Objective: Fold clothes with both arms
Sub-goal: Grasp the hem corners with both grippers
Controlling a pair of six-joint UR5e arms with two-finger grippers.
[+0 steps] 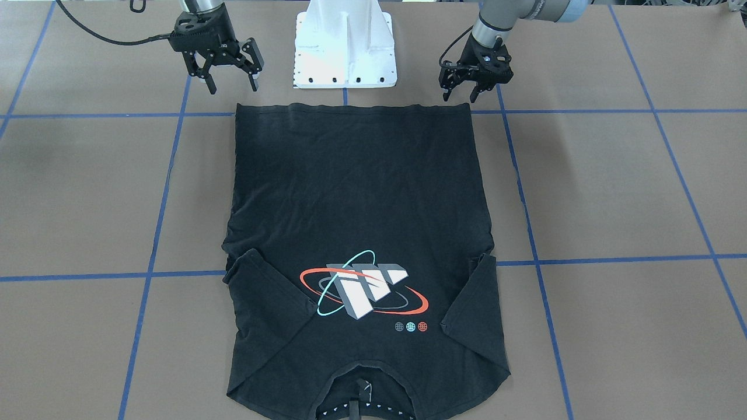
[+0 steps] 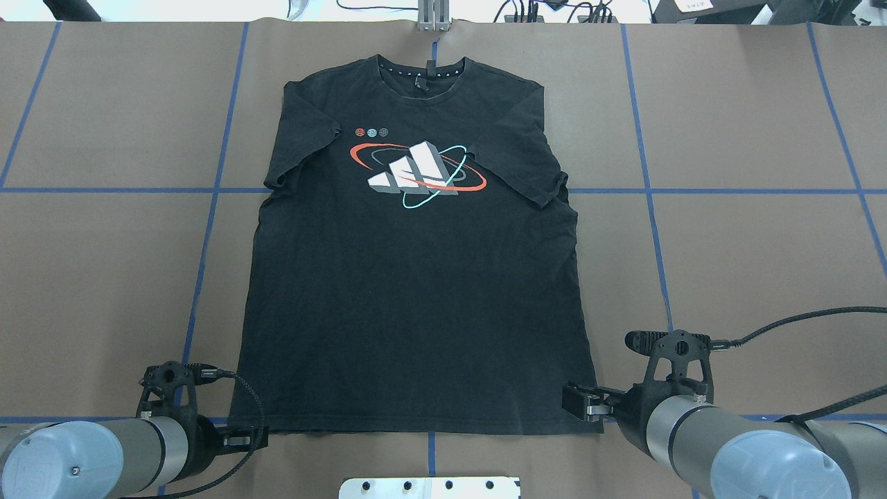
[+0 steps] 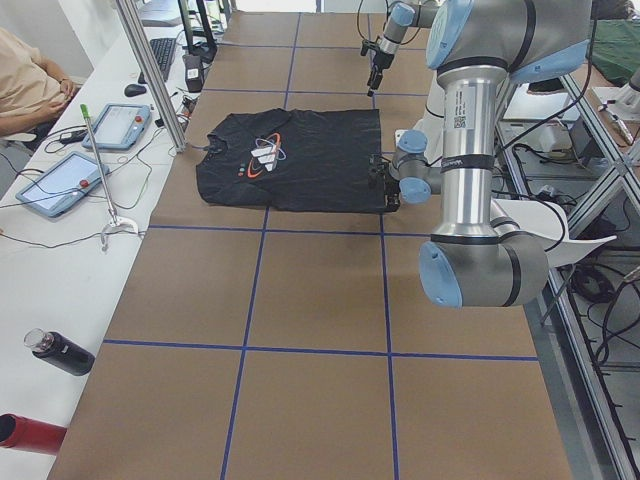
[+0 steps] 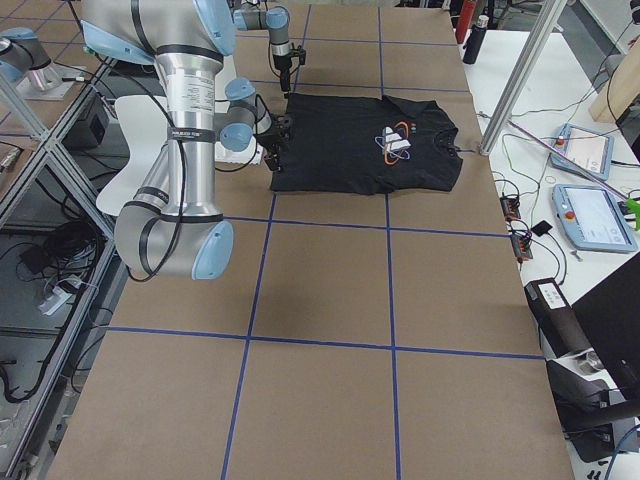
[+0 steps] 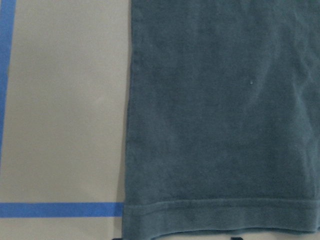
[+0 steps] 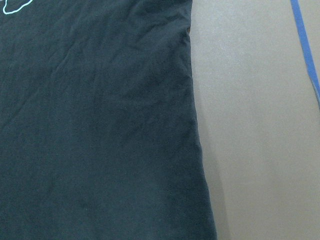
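Observation:
The black T-shirt (image 1: 350, 192) lies flat on the table with the red, teal and grey graphic (image 2: 416, 173) facing up. Its collar is at the far side and its hem is nearest the robot. My left gripper (image 1: 461, 96) is open and empty, just above the hem corner on my left; it also shows in the overhead view (image 2: 239, 440). My right gripper (image 1: 232, 88) is open and empty, just off the other hem corner (image 2: 582, 405). The left wrist view shows the hem corner (image 5: 150, 215). The right wrist view shows the shirt's side edge (image 6: 195, 150).
The white pedestal base (image 1: 344, 46) stands between the arms behind the hem. Blue tape lines (image 2: 651, 190) grid the brown table. Off the far edge are tablets (image 3: 60, 185), bottles (image 3: 55, 352), a metal post (image 3: 150, 70) and a seated person (image 3: 25, 85).

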